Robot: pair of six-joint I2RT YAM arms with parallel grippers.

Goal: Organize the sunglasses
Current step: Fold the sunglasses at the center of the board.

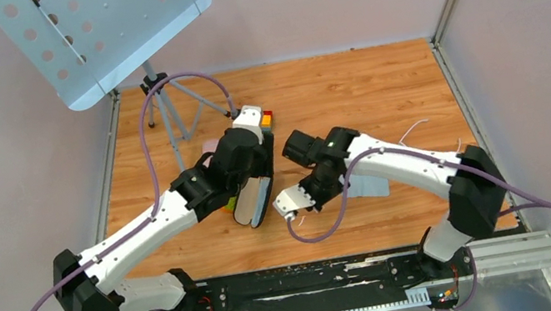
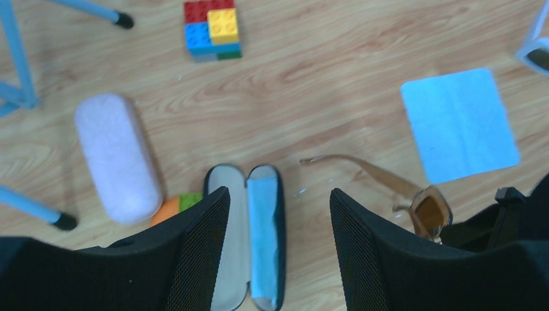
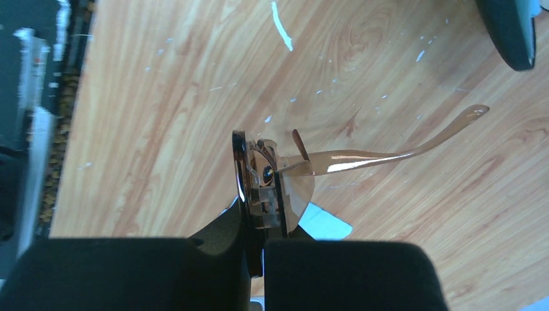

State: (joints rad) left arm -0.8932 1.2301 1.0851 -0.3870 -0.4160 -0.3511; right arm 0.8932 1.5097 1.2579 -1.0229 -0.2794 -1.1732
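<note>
Sunglasses (image 3: 275,178) gripped beside the open case (image 2: 241,194)
Clenching right tool (image 3: 262,210) on the frame front, one temple unfolded, just right of the case; holding left tool (image 2: 278,194) released above it, probably to steady it.

We see the left arm (image 1: 141,229) and right arm (image 1: 408,160) in white shells with black joints and looping purple cables (image 1: 150,155). The left gripper (image 2: 278,192) has black, mesh-textured fingers (image 2: 201,253). A small green light (image 1: 331,144) marks the right arm.

One sunglasses (image 2: 430,210), two cases (image 2: 233,178) (image 2: 116,159), one cloth (image 2: 459,123), one brick stack (image 2: 212,29).
</note>
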